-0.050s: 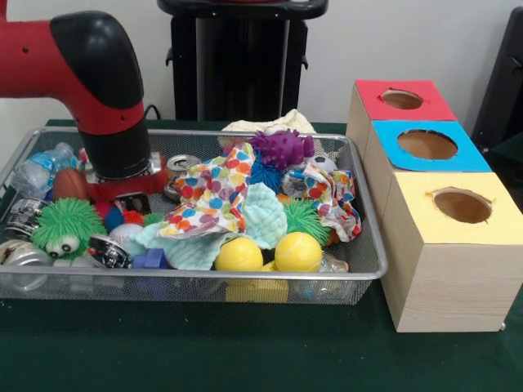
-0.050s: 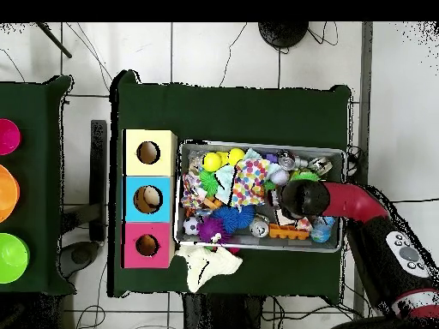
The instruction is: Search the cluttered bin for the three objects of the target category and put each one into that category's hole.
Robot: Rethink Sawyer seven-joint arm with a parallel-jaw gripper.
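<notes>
A wire mesh bin (image 1: 369,273) holds a heap of clutter: two yellow balls (image 1: 239,254), a purple spiky ball (image 1: 282,147), a green fuzzy toy with eyes (image 1: 67,227), a polka-dot cloth (image 1: 214,192), crushed cans (image 1: 181,166) and a plastic bottle (image 1: 41,167). My gripper (image 1: 122,194) is down in the bin's left end in the front view, sunk among the objects beside the green toy. In the overhead view the arm's wrist covers the gripper (image 2: 300,199). To the bin's right stand three wooden boxes with round holes: red (image 1: 433,104), blue (image 1: 470,159) and yellow (image 1: 425,184).
A cream cloth (image 1: 265,124) lies on the green table just behind the bin (image 2: 206,261). In the overhead view pink (image 2: 7,135), orange (image 2: 4,193) and green (image 2: 10,257) bowls sit on a separate table at the left edge.
</notes>
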